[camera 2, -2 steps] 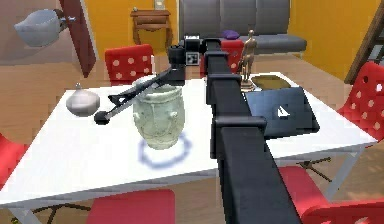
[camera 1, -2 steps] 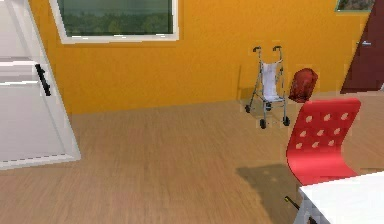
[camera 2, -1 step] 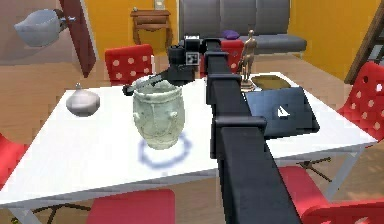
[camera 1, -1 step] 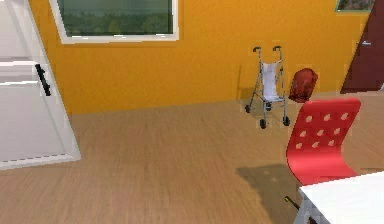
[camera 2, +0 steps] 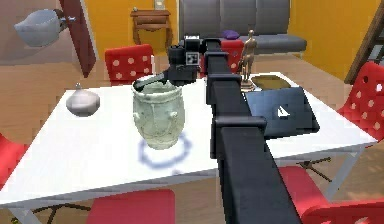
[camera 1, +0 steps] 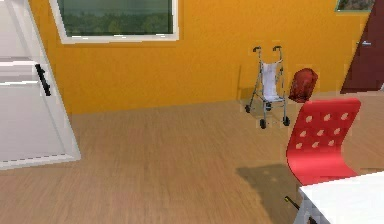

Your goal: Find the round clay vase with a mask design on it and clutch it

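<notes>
Pincer (camera 2: 162, 78) at twelve o'clock of clay vase (camera 2: 158, 118), white surface (camera 2: 90, 150) beneath. You cannot tell whether it holds anything.

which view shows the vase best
The arm side view: the vase stands whole on the white table, near the picture's middle. The forward view looks toward a red chair and an orange wall.

I see my arm (camera 2: 238, 140) extended well out, its gripper (camera 2: 156, 82) pointing toward the arm side view's left.
</notes>
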Motion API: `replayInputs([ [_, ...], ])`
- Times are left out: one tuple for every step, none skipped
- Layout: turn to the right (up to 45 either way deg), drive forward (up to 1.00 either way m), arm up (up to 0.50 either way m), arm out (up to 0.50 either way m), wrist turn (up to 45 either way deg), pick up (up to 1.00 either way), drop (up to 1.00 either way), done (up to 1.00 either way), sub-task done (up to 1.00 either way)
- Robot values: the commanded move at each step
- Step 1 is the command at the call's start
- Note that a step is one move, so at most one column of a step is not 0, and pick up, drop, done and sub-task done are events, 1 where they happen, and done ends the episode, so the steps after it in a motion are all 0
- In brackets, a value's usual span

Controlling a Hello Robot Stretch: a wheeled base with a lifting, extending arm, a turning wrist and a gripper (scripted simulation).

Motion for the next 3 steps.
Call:
replayInputs([
  [0.0, 0.0, -0.22, 0.0, 0.0, 0.0, 0.0, 0.0, 0.0],
  [0.0, 0.0, 0.0, 0.0, 0.0, 1.0, 0.0, 0.0, 0.0],
  [0.0, 0.0, 0.1, 0.0, 0.0, 0.0, 0.0, 0.0, 0.0],
])
